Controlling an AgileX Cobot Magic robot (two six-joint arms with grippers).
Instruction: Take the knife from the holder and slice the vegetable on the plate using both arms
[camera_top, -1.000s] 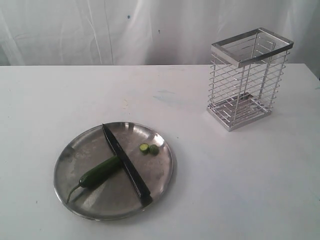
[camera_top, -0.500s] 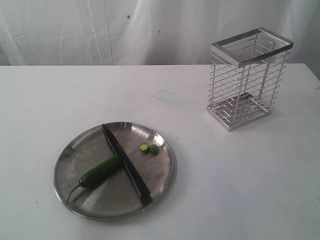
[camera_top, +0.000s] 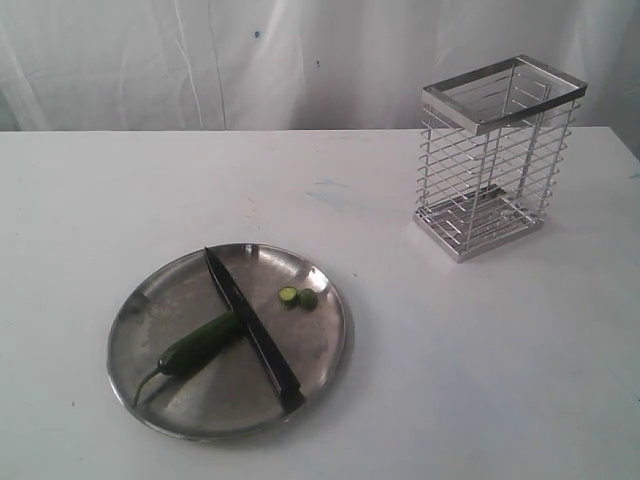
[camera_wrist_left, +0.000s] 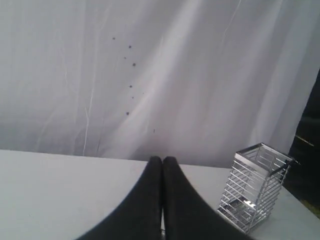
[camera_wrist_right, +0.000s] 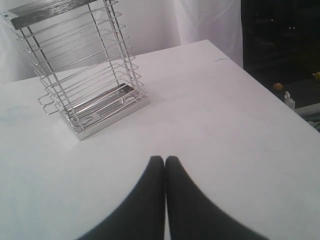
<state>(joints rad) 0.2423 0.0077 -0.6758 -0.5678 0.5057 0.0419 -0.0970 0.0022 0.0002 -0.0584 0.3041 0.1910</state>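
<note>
Knife (camera_top: 252, 330): out of holder (camera_top: 495, 160), across vegetable (camera_top: 200, 343).
Slices (camera_top: 298, 297): two, plate's (camera_top: 135, 370) 2 o'clock.
Left tool (camera_wrist_left: 162, 161), right tool (camera_wrist_right: 164, 160): pressed together, empty.
Remaining: nothing, I judge.

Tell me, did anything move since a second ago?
Nothing visibly changed. The slim dark-bladed knife lies across the round brushed-steel plate, by the dark-green chili pepper and two cut slices. The tall silver wire holder stands apart. The left gripper and right gripper are shut, holding nothing.
</note>
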